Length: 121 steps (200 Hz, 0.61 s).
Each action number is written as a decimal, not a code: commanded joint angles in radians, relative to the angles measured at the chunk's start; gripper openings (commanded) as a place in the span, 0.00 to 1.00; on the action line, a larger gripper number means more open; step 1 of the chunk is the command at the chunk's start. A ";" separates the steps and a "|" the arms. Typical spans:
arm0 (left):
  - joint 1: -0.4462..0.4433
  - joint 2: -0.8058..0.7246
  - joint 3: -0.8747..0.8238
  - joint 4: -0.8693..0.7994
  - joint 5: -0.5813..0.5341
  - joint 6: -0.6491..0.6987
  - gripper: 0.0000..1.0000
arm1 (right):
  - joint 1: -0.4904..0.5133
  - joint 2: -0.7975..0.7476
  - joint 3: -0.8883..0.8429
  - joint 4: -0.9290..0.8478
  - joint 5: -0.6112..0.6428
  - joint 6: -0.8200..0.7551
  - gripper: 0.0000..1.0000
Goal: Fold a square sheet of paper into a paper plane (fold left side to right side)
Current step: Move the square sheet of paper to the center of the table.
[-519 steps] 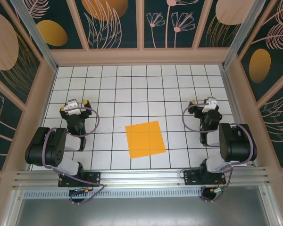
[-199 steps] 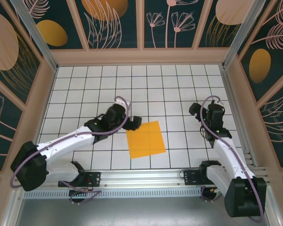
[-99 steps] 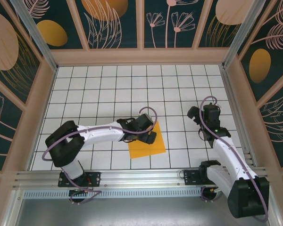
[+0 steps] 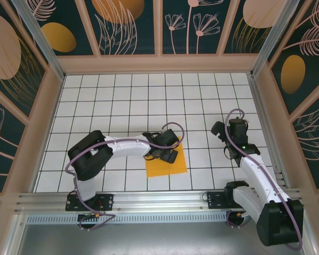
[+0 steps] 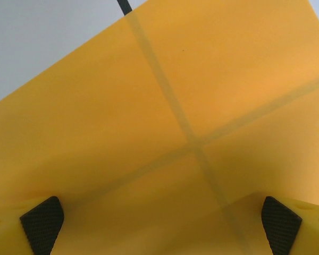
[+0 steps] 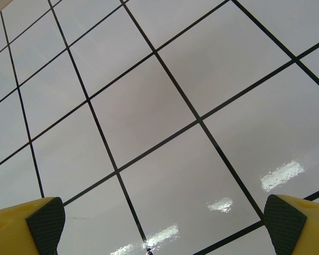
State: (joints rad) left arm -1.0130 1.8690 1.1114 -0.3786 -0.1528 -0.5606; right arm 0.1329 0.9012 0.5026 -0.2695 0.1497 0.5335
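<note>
Both spread: left gripper (image 5: 160, 223) over square sheet of paper (image 5: 212, 74), right gripper (image 6: 160, 226) over tiles (image 6: 149, 101)

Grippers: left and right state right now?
Left gripper: jaws open, above the square sheet of paper, holding nothing.
Right gripper: jaws open, empty, above the tiled table.
</note>
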 commanded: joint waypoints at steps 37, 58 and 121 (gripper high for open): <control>0.096 0.122 0.067 0.011 0.015 0.123 0.98 | 0.013 -0.017 0.044 -0.033 0.006 -0.006 0.99; 0.130 0.166 0.127 -0.006 0.003 0.182 0.98 | 0.013 -0.017 0.044 -0.033 0.004 -0.008 0.99; 0.211 0.279 0.302 -0.034 -0.014 0.320 0.98 | 0.015 -0.017 0.042 -0.040 -0.014 -0.007 0.99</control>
State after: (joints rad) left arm -0.8387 2.0678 1.3781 -0.3698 -0.1307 -0.3252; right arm 0.1394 0.8993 0.5156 -0.2893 0.1486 0.5308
